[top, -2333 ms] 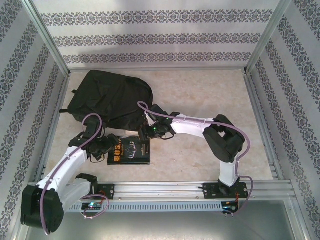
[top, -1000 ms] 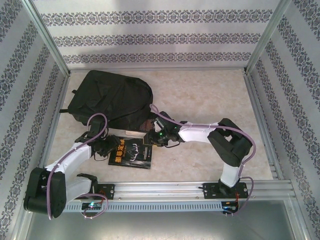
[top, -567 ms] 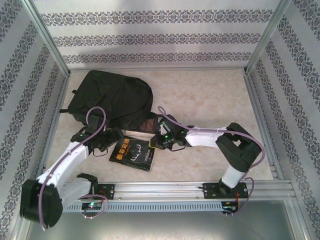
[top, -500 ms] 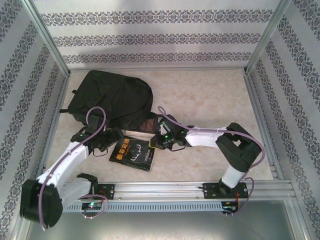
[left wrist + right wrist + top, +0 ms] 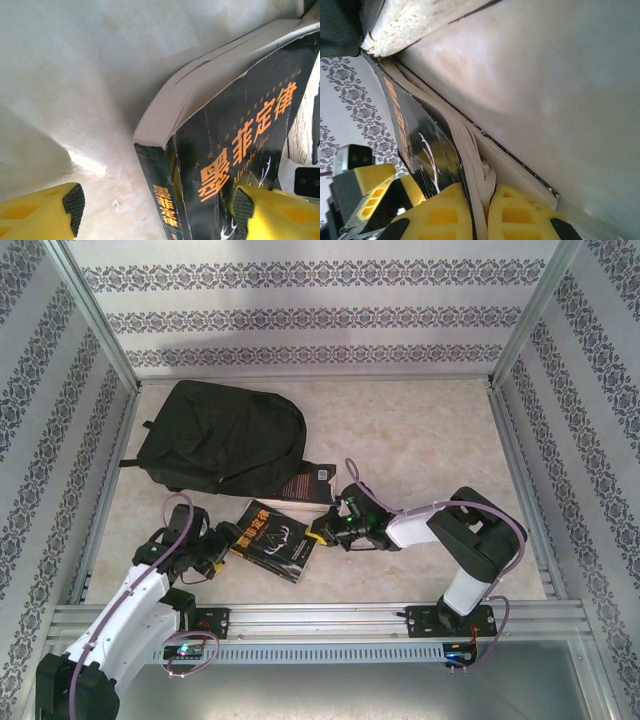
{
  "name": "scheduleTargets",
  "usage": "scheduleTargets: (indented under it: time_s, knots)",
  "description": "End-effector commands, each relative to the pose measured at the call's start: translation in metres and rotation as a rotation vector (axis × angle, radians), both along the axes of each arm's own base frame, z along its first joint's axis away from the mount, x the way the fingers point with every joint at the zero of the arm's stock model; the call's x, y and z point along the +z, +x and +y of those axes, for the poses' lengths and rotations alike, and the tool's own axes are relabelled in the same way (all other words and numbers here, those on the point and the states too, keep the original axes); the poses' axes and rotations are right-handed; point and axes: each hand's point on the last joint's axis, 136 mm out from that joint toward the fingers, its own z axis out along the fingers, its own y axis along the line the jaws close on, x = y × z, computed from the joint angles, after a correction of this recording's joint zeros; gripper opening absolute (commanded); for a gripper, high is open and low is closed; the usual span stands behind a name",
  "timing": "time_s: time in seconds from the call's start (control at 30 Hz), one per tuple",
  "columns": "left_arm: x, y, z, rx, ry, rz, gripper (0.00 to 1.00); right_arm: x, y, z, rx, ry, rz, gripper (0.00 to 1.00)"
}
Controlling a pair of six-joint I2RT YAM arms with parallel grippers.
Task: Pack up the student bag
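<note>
The student bag (image 5: 225, 435) lies flat at the far left of the table (image 5: 420, 440). We see a second book (image 5: 312, 484) at its near edge, perhaps partly tucked under it. Nearer, both arms reach low to the black book (image 5: 272, 538). The right gripper (image 5: 480, 205) is clamped on its page edges, and the left gripper (image 5: 159, 207) straddles its corner, fingers apart.

Setup sits in a little booth: the walls (image 5: 320, 310) at the back and both sides are papered white with grey floral bands running across. Silver aluminium posts (image 5: 95, 315) slant up at the two back corners. The tabletop (image 5: 430, 430) is pale beige, kind of marbled, with a soft sheen. Light's flat and even, shadows pretty weak. Along the near edge there's a metal rail (image 5: 330, 615), a slotted strip (image 5: 330, 652) just below it, then a plain grey metal sheet (image 5: 400, 690).
</note>
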Motion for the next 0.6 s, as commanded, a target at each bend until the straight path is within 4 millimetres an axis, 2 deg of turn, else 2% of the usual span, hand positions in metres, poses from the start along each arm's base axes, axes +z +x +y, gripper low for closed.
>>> scheduleTargets:
  time_s: [0.0,0.13,0.23,0.4,0.47,0.57]
  knots:
    - [-0.003,0.009,-0.005,0.067,-0.066,-0.027,0.78,-0.006,0.006,0.0,-0.071,0.022,0.037,0.0]
    - [-0.008,0.023,-0.005,0.117,-0.093,-0.092,0.7,-0.009,0.003,0.006,-0.065,0.037,0.045,0.0]
    - [0.002,0.037,0.0,0.125,-0.064,-0.157,0.63,-0.011,0.0,0.009,-0.055,0.04,0.048,0.0]
    - [0.019,0.055,-0.002,0.119,-0.07,-0.248,0.45,-0.017,-0.005,0.012,-0.044,0.029,0.053,0.03]
    - [0.023,0.059,-0.002,0.115,-0.06,-0.268,0.37,-0.018,-0.005,0.012,-0.046,0.031,0.055,0.08]
    - [0.028,0.062,-0.002,0.115,-0.059,-0.288,0.27,-0.017,-0.005,0.014,-0.043,0.039,0.043,0.22]
